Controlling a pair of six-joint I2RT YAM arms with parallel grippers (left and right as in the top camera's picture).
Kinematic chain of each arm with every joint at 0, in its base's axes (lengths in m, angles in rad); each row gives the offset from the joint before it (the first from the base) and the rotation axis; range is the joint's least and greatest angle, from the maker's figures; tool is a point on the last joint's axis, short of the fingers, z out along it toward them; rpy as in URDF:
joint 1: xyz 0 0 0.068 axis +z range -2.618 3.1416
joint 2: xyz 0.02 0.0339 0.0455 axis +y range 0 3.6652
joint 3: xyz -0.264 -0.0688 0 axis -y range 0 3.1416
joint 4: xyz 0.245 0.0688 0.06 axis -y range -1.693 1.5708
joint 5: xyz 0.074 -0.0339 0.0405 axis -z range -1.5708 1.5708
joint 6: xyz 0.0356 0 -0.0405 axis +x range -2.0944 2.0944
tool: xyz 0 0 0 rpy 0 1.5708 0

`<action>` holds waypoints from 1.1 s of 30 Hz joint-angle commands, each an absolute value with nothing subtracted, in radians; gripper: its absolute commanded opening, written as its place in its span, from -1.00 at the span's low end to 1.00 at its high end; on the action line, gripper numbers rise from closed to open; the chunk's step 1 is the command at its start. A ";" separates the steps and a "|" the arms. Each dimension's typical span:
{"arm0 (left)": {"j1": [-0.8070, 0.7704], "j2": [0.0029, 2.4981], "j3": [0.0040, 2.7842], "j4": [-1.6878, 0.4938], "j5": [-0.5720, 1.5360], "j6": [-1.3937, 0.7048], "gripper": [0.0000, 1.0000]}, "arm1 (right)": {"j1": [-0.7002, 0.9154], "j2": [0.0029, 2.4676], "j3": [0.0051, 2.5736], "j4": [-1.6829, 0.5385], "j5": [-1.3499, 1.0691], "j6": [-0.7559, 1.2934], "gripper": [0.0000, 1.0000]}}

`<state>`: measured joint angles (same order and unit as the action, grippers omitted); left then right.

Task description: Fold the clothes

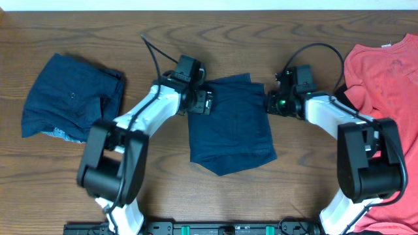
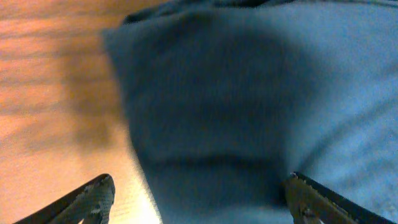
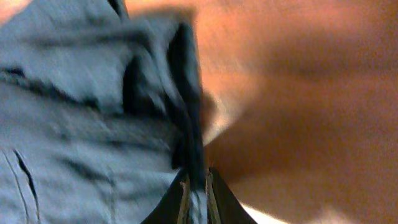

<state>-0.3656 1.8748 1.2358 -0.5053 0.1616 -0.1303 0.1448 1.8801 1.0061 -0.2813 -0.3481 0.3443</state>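
One pair of navy shorts point(image 1: 230, 127) lies folded in the middle of the table. My left gripper point(image 1: 204, 103) is open at its left upper edge; in the left wrist view its fingers point(image 2: 199, 196) straddle the cloth point(image 2: 236, 99) without closing. My right gripper point(image 1: 269, 103) is shut on the shorts' right edge; the right wrist view shows the fabric point(image 3: 93, 112) pinched between the fingers point(image 3: 198, 193). A second pair of navy shorts point(image 1: 70, 96) with a buttoned pocket lies at the far left. The coral-red T-shirt point(image 1: 385, 78) lies at the far right.
The wooden table point(image 1: 261, 32) runs under everything. The right arm's base overlaps the T-shirt's lower part. A black rail point(image 1: 215, 228) lines the front edge.
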 commanded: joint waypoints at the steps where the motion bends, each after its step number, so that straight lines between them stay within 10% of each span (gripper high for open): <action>1: -0.357 1.747 1.275 -0.567 0.149 -0.125 0.76 | 0.124 1.798 0.984 -0.341 -0.445 0.266 -0.78; 6: -0.359 1.631 1.275 -0.733 0.171 -0.135 0.73 | 0.133 1.629 0.984 -0.446 -0.453 0.215 -0.77; 14: -0.359 1.644 1.258 -0.885 0.175 -0.136 -0.31 | 0.221 1.542 0.978 -0.656 -0.453 0.268 -0.92; 33: -0.359 1.647 1.253 -0.923 0.306 -0.135 0.20 | 0.147 1.784 0.831 -0.406 -0.175 0.532 -0.97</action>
